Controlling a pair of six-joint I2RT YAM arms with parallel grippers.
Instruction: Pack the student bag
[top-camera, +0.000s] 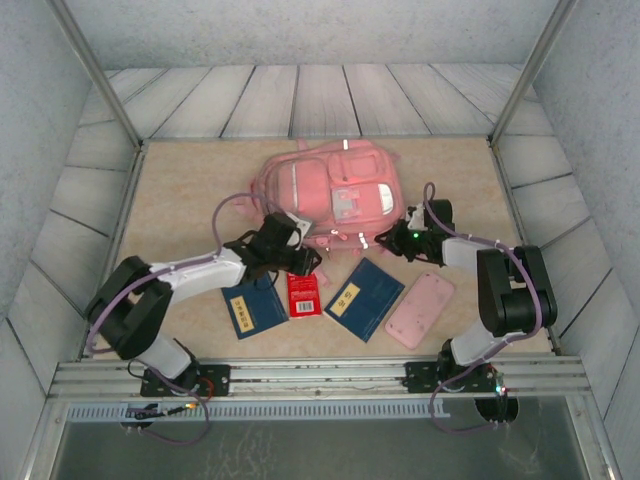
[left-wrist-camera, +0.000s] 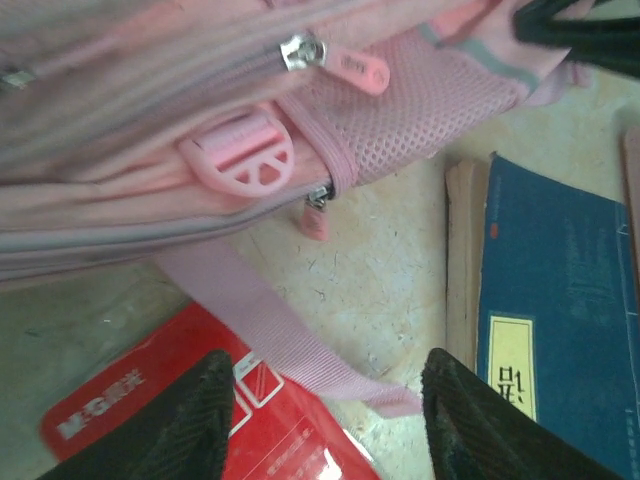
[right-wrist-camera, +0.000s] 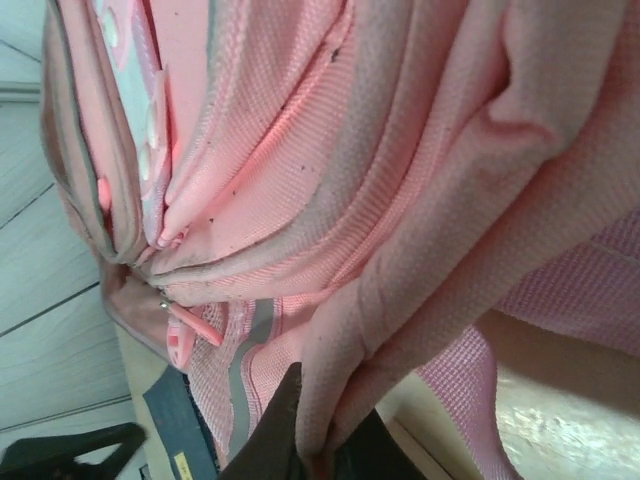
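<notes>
**Table stock: five loose items, two grippers**

You had one student bag (top-camera: 330, 195), flat at mid-table (top-camera: 180, 190) toward the far side. In front of it lay two blue books, a left book (top-camera: 252, 308) and a right book (top-camera: 365, 298). One red packet (top-camera: 303, 294) lay between them, and one pink case (top-camera: 421, 310) at the right. Your left gripper (left-wrist-camera: 325, 400) held its fingers spread over one bag strap (left-wrist-camera: 270, 330). Your right gripper (right-wrist-camera: 325, 440) pinched a fold of bag fabric.

White "M&G" brand mark, blurred characters beside it, on red packet (left-wrist-camera: 130, 400); dark Chinese character on yellow label (left-wrist-camera: 512, 375) of blue book (left-wrist-camera: 560, 270), cut off at the edge; small lettering on zip pull (left-wrist-camera: 355, 68) of student bag (left-wrist-camera: 120, 100) unreadable.
</notes>
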